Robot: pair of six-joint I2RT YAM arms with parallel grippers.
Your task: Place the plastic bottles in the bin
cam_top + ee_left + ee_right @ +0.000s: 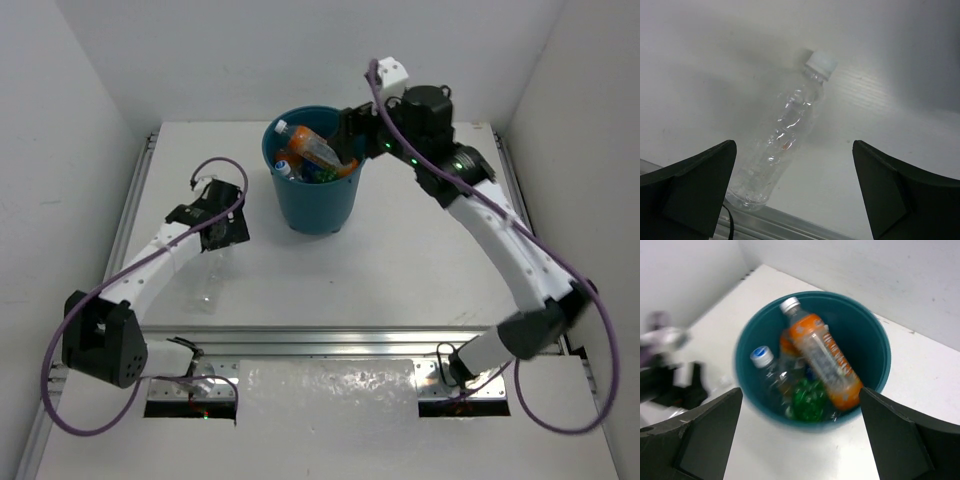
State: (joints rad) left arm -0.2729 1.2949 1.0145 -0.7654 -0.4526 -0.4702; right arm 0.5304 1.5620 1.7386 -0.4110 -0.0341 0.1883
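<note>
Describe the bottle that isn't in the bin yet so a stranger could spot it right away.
Find the dark teal bin in the middle of the white table. Left of it, on the near side of the left gripper, a bottle lies on its side. It's the only one outside the bin: clear, white-capped, no label showing.

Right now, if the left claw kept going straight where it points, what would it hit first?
Probably the clear bottle lying on the table: it sits straight ahead of the open left gripper in its wrist view. How far off, I can't tell.
</note>
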